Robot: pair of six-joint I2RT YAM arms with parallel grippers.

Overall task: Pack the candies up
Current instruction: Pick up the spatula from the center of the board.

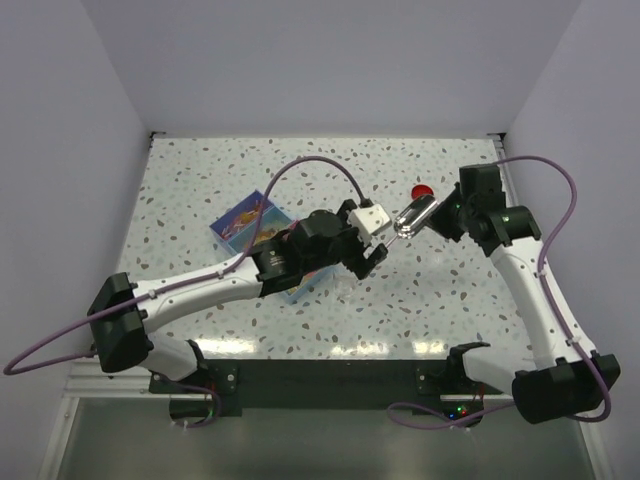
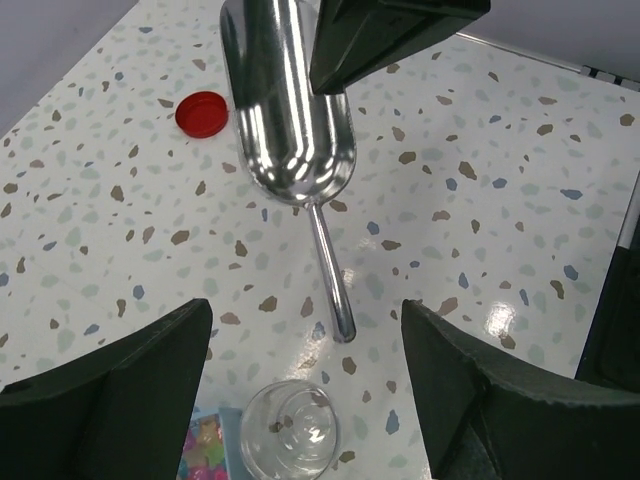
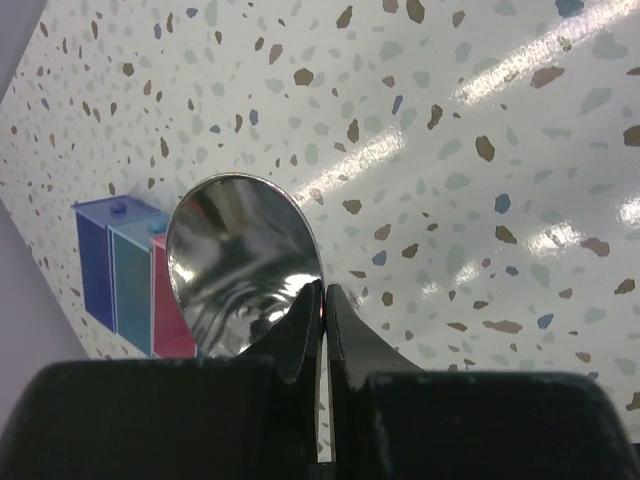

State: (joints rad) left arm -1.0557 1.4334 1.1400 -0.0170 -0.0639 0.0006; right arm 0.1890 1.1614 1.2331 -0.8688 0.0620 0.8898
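Note:
The candies [image 2: 203,446] show as a speckled patch in a blue box [image 1: 248,224] at centre left, partly under my left arm. My right gripper [image 3: 322,288] is shut on the rim of a shiny metal scoop [image 3: 240,260], holding it above the table with its bowl empty. The scoop [image 2: 288,110] points its thin handle [image 2: 333,285] toward my left gripper [image 2: 305,312], which is open, the handle's end lying about level with its fingertips. A clear empty glass jar [image 2: 291,432] stands on the table just below the left gripper.
A round red lid [image 2: 201,113] lies on the speckled table beyond the scoop, seen also in the top view [image 1: 421,190]. The box's blue, teal and pink sides [image 3: 125,275] show behind the scoop. White walls enclose the table on three sides.

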